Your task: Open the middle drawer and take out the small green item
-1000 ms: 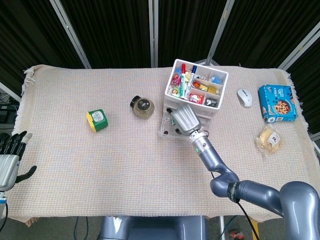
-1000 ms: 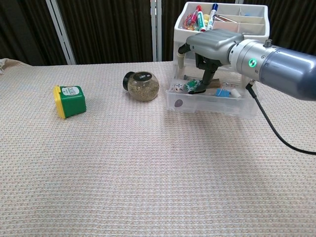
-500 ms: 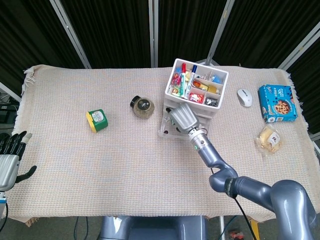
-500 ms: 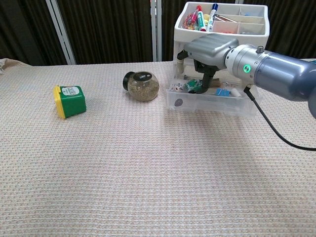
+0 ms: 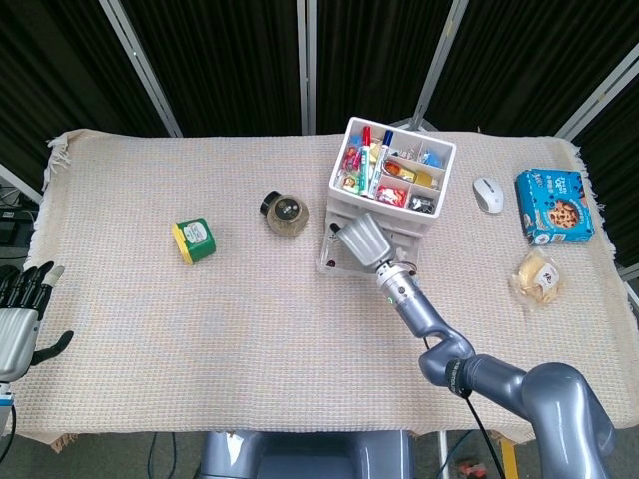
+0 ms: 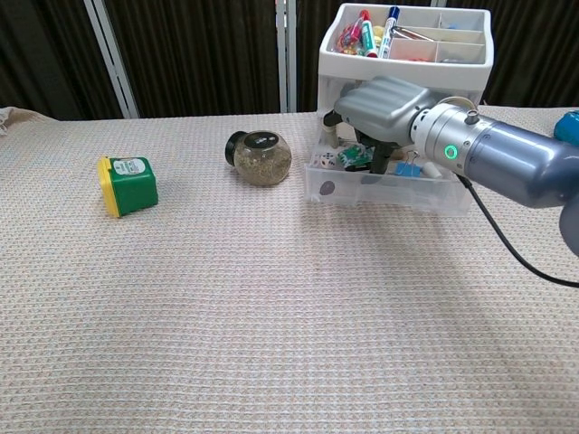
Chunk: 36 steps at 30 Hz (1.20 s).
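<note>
Reaching into the pulled-out drawer [image 6: 384, 188] of the white organizer [image 5: 391, 180], which stands toward the far edge of the table, right of centre. Right hand [image 6: 380, 113] sits over the drawer's left half, fingers dipped down among the contents; the small green item [image 6: 353, 158] lies in that same left part, beside a white die [image 6: 320, 161], and the fingertips come down right at it. Contact looks likely, but whether the item is actually pinched cannot be told; the palm hides the fingertips in the head view and the chest view shows them only partly. Left hand [image 5: 20, 321] hangs off the near left corner of the table, fingers spread, holding nothing. Step in hand, by my reading: drawer already open, grasp of the green piece underway. Next move calls for a firm pinch on the item, then a lift straight up clear of the drawer wall, without dragging the blue clip [image 6: 407, 169] or other bits along.
</note>
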{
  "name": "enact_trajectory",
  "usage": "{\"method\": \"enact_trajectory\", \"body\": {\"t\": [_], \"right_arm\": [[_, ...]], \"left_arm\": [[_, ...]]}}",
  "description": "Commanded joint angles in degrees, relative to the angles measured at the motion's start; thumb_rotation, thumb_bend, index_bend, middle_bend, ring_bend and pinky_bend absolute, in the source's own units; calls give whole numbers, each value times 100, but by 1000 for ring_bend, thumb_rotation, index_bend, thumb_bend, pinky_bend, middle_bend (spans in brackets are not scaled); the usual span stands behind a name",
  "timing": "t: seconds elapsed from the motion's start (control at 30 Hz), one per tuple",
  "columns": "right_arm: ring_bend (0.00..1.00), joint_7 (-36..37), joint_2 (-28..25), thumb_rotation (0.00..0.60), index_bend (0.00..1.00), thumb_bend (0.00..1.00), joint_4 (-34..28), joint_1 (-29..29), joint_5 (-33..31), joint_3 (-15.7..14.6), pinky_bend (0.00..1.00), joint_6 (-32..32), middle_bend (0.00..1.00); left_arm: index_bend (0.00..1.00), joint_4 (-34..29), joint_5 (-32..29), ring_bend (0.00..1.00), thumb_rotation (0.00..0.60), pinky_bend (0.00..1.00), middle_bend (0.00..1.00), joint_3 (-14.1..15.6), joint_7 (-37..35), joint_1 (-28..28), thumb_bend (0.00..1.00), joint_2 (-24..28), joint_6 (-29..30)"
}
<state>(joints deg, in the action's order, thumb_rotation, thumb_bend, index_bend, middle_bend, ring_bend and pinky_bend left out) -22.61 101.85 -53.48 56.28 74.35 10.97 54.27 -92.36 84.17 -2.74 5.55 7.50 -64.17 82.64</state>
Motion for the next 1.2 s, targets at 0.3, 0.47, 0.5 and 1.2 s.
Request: {"method": "enact_trajectory", "body": {"t": [0.3, 0.47, 0.5, 1.2], "right_arm": [[979, -259, 237, 600, 413, 82, 403, -27, 208, -58, 689, 231, 1000], [983, -327, 296, 600, 425, 106, 488, -51, 263, -78, 689, 286, 1000], [983, -335, 303, 600, 428, 112, 501, -54, 273, -82, 688, 291, 1000], [987, -370, 587, 600, 463, 288, 934, -113, 485, -169, 688, 253, 1000]], "left_arm": [[0, 2, 3, 0, 600, 0, 0, 1, -8, 1, 277, 3, -2], [0, 5, 7, 0, 600, 0, 0, 3, -15, 1, 278, 4, -2], [0, 4, 8, 0, 600, 0, 0, 3, -17, 1, 278, 4, -1], [0, 24, 37, 0, 600, 0, 0, 15, -48, -4, 278, 7, 11]]}}
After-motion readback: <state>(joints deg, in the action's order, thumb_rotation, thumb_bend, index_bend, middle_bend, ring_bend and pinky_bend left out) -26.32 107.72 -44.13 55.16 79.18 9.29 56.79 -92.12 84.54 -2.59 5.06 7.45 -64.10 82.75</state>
